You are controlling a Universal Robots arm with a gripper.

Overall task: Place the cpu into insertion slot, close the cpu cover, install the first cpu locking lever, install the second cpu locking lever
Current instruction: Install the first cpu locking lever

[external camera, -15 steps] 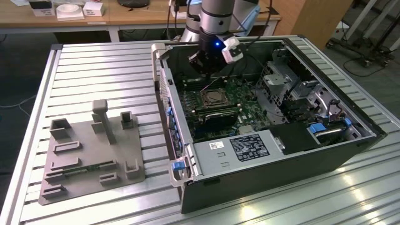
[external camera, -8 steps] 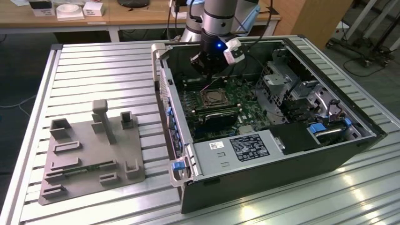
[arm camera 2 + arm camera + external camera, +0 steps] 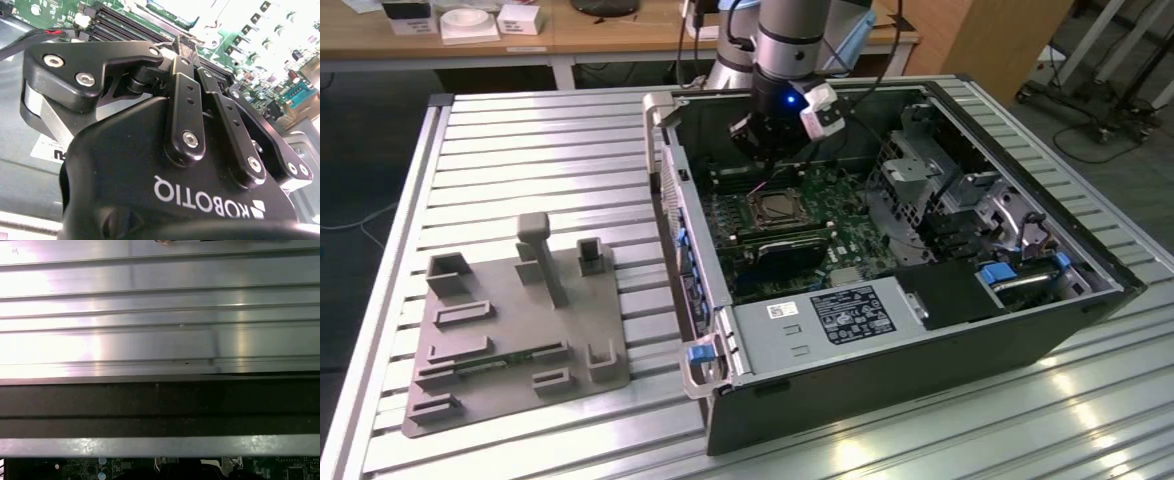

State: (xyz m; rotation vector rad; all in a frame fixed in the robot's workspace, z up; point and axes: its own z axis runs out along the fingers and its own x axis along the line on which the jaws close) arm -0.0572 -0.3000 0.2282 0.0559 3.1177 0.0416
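In the exterior view my gripper (image 3: 770, 163) hangs inside the open computer case (image 3: 670, 215), at the far end of the green motherboard. It sits just above and behind the insertion slot (image 3: 778, 207), a square socket with a silver rim and a darker middle. The cpu cover and the cpu cannot be told apart from the socket here, and the locking levers are too small to make out. The second wrist view looks along the black gripper body (image 3: 186, 47) toward the motherboard (image 3: 260, 55) and its memory slots (image 3: 125, 27).
A silver-grey labelled box (image 3: 854, 315) fills the case's near end, and a metal drive cage (image 3: 947, 190) stands at the exterior view's right. A grey fixture plate (image 3: 520, 320) lies on the slatted aluminium table (image 3: 520, 150). The first wrist view faces table slats (image 3: 160, 315) and the case's dark edge (image 3: 160, 405).
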